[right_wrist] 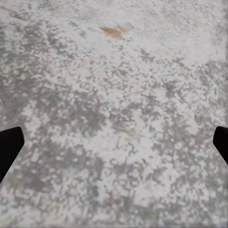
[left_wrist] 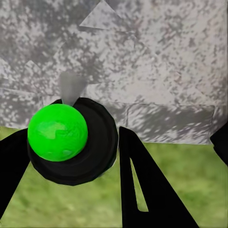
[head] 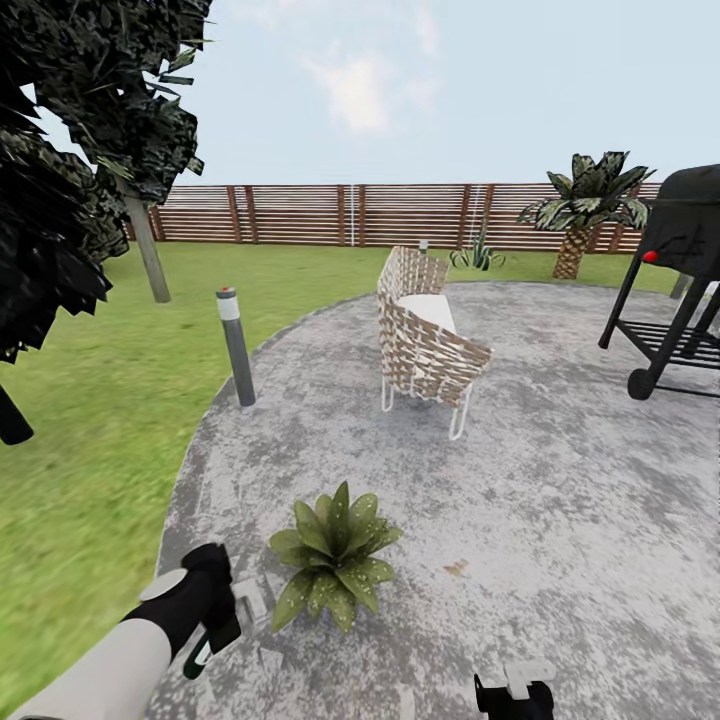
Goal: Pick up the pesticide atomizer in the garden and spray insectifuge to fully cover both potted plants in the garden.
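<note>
Between left gripper (left_wrist: 71,156) fingers, pesticide atomizer (left_wrist: 64,137); beside it, potted plant (head: 335,552).

Potted plant (head: 335,555) on patio (head: 560,520), chair (head: 425,335) behind, grill (head: 680,280) right

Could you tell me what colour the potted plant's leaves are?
Green with white speckles on the potted plant, best in the head view.

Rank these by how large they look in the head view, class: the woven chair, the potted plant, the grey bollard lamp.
1. Woven chair.
2. Potted plant, though it is nearer the camera, so its true size is unsure.
3. Grey bollard lamp, tall but thin.
</note>
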Tool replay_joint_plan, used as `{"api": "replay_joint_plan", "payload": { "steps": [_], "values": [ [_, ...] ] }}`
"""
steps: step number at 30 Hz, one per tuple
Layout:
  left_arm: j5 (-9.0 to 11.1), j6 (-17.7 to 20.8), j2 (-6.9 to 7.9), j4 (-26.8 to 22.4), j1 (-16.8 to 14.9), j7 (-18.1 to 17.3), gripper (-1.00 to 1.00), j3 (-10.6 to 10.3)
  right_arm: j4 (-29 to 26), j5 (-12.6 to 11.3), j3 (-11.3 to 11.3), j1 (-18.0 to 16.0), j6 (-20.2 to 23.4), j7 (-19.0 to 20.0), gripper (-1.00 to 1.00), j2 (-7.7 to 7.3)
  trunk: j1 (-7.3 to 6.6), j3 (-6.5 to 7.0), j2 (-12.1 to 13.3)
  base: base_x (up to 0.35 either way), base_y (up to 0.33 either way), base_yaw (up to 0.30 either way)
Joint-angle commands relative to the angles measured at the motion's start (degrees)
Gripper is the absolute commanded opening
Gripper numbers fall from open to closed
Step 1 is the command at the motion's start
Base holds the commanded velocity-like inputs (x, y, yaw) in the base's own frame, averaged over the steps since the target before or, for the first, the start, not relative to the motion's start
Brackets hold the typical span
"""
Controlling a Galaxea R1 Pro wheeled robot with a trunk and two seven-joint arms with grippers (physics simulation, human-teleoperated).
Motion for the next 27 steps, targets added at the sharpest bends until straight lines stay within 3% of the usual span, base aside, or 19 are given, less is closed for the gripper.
{"api": "replay_joint_plan", "payload": {
  "steps": [1,8,14,19,22,24,27],
  "values": [
    [-0.1,0.5,-0.1,-0.3,0.0,-0.4,-1.0,-0.4,0.0,-0.2,0.5,0.0,-0.1,-0.3,1.0,-0.02,-0.01,-0.05,0.0,0.0,0.0,-0.025],
    [-0.1,0.5,-0.49,-0.6,-0.4,-0.4,-1.0,-0.4,0.0,-0.2,0.5,0.0,-0.1,-0.3,1.0,-0.02,-0.01,-0.05,0.0,0.083,0.171,-0.011],
    [-0.1,0.5,-0.43,-0.6,-0.4,-0.2,-1.0,-0.3,0.0,-0.2,0.5,0.0,-0.1,-0.3,1.0,-0.03,-0.01,0.17,0.0,-0.001,0.296,-0.198],
    [-0.1,0.5,-0.52,-0.5,-0.3,-0.2,-1.0,-0.4,0.0,-0.2,0.5,0.0,-0.1,-0.3,1.0,-0.03,-0.01,0.25,0.0,-0.013,0.068,-0.09],
    [-0.1,0.4,-1.88,-0.5,-0.3,-0.3,-1.0,-0.5,0.0,-0.2,0.5,0.0,-0.1,-0.3,1.0,-0.03,-0.01,0.25,0.0,-0.001,0.004,-0.005],
    [-0.5,0.4,-4.09,0.0,-0.2,-0.5,-1.0,-0.7,0.0,-0.2,0.5,0.0,-0.1,-0.3,1.0,-0.03,-0.01,0.25,0.0,0.0,0.0,-0.001],
    [-0.4,0.4,-4.6,0.4,-0.3,-1.5,-1.0,-1.0,0.0,-0.2,0.5,0.0,-0.2,-0.3,1.0,0.03,-0.01,0.25,0.0,0.0,0.0,0.0]
  ]
}}
